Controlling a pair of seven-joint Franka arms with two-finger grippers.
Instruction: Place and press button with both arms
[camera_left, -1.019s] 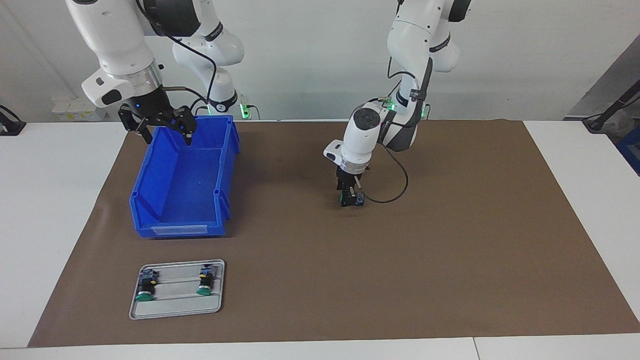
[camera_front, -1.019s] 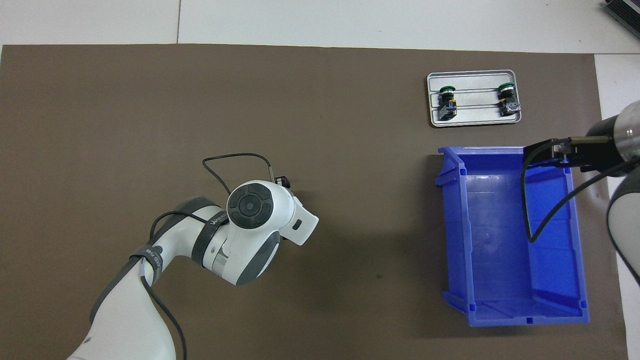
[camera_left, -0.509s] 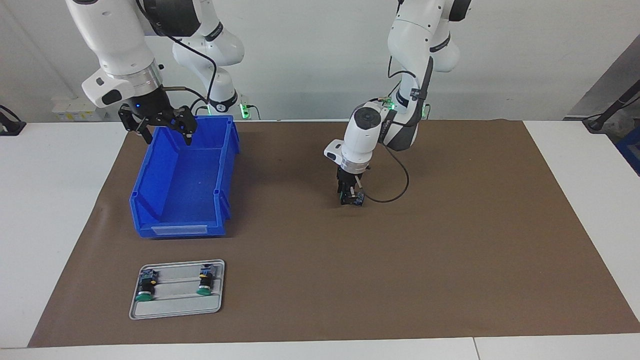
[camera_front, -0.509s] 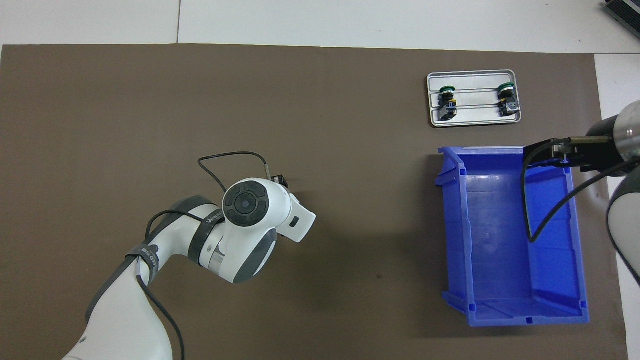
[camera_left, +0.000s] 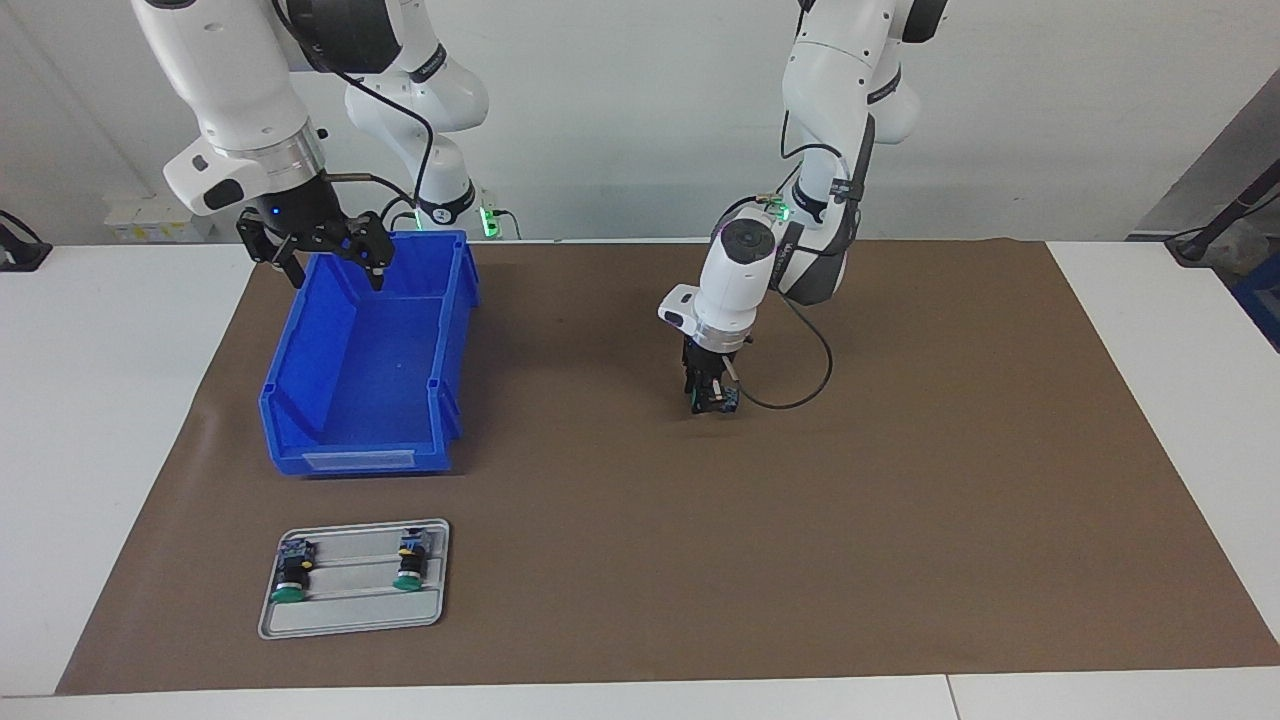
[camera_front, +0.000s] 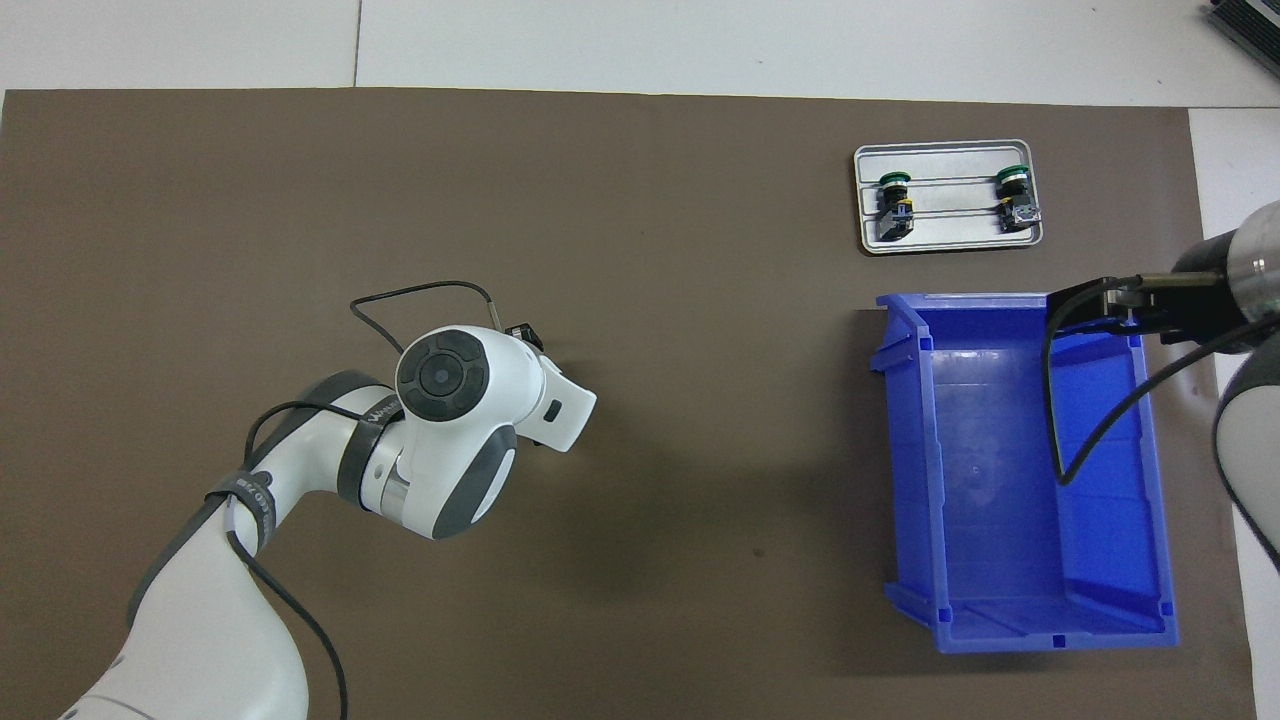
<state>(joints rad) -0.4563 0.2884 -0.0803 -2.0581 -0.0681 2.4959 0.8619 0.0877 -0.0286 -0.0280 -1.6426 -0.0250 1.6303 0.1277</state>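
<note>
We are seeing the left hand (camera_left: 712, 400) grasping the button (camera_left: 722, 402) low over the brown mat (camera_left: 900, 500), mid-worktop. The right hand (camera_left: 325, 262) is hanging released over the blue bin (camera_left: 360, 440). Two more buttons are lying on the tray (camera_left: 350, 615).

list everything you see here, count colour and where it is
button: one, black body with blue base, in the left claw, just above the mat's middle
buttons on tray: two, green caps, lying apart
tray: one, grey metal, farther from the robots than the bin
bin: one, blue, at the right arm's end
mat: one, brown, covering the table
table: one, white
left claw: one, black, shut on the button
right claw: one, black, open, waiting over the bin's rim
</note>
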